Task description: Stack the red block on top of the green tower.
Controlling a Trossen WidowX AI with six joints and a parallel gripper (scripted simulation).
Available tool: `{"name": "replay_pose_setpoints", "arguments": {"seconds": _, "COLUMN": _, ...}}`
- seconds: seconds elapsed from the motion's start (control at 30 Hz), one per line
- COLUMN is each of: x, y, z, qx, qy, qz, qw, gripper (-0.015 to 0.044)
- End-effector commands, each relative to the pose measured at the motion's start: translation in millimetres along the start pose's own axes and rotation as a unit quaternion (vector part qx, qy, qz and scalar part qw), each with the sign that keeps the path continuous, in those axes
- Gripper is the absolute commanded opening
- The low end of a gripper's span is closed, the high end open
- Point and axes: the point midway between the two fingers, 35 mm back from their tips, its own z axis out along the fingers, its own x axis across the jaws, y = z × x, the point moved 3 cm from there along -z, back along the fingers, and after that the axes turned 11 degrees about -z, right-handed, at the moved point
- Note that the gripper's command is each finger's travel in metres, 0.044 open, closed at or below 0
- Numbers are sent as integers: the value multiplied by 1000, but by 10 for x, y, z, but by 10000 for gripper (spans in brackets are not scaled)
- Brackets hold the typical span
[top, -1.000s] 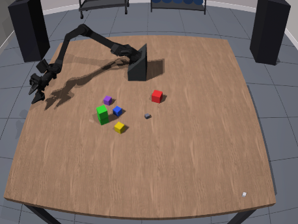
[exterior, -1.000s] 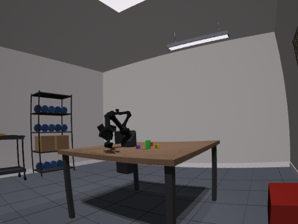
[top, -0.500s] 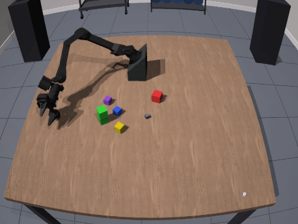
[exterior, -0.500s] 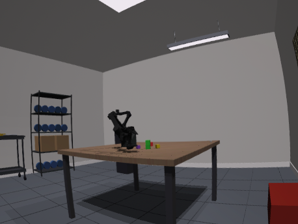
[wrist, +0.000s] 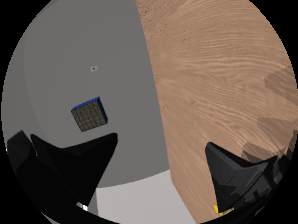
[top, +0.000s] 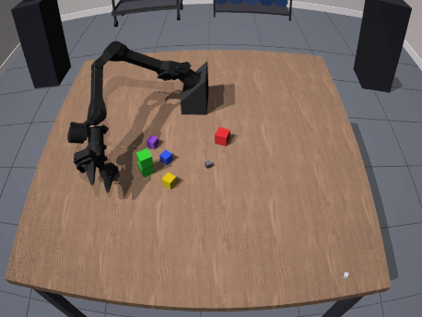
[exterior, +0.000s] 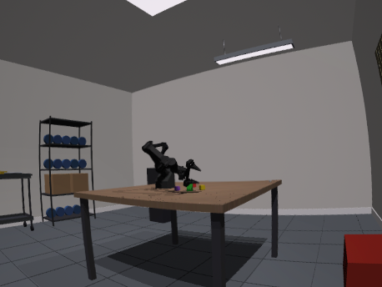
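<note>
The red block (top: pixel 222 136) sits on the table, well to the right of the green tower. A small part of this block (exterior: pixel 194 185) shows in the exterior view. The green tower (top: pixel 145 161) (exterior: pixel 189 188) is two green blocks, one on the other, standing upright; the upper block looks slightly turned against the lower one. My gripper (top: pixel 100 186) (exterior: pixel 198 176) (wrist: pixel 163 143) is open and empty. It hangs above the table to the left of the tower in the top view. Neither the red block nor the tower shows in the wrist view.
A purple block (top: pixel 152 142), a blue block (top: pixel 166 157) and a yellow block (top: pixel 169 181) lie close around the tower. A small dark grey block (top: pixel 208 164) lies below the red one. A tiny white block (top: pixel 345 275) is near the table's front right corner.
</note>
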Motion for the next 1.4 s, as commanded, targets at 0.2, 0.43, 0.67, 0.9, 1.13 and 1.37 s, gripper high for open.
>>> {"name": "replay_pose_setpoints", "arguments": {"seconds": 0.2, "x": 197, "y": -868, "z": 316, "qx": 89, "qy": -47, "qz": -7, "qw": 995, "gripper": 440}}
{"name": "replay_pose_setpoints", "arguments": {"seconds": 0.43, "x": 328, "y": -1384, "z": 392, "qx": 134, "qy": -65, "qz": -36, "qw": 988, "gripper": 440}}
{"name": "replay_pose_setpoints", "arguments": {"seconds": 0.67, "x": 206, "y": -2051, "z": 354, "qx": 202, "qy": -146, "qz": -39, "qw": 968, "gripper": 440}}
{"name": "replay_pose_setpoints", "arguments": {"seconds": 0.9, "x": 60, "y": -2757, "z": 174, "qx": 264, "qy": -234, "qz": -72, "qw": 933, "gripper": 440}}
{"name": "replay_pose_setpoints", "arguments": {"seconds": 1.13, "x": -154, "y": -3471, "z": -204, "qx": 317, "qy": -333, "qz": -155, "qw": 874, "gripper": 440}}
{"name": "replay_pose_setpoints", "arguments": {"seconds": 1.37, "x": -374, "y": -3945, "z": -669, "qx": 338, "qy": -414, "qz": -261, "qw": 804, "gripper": 440}}
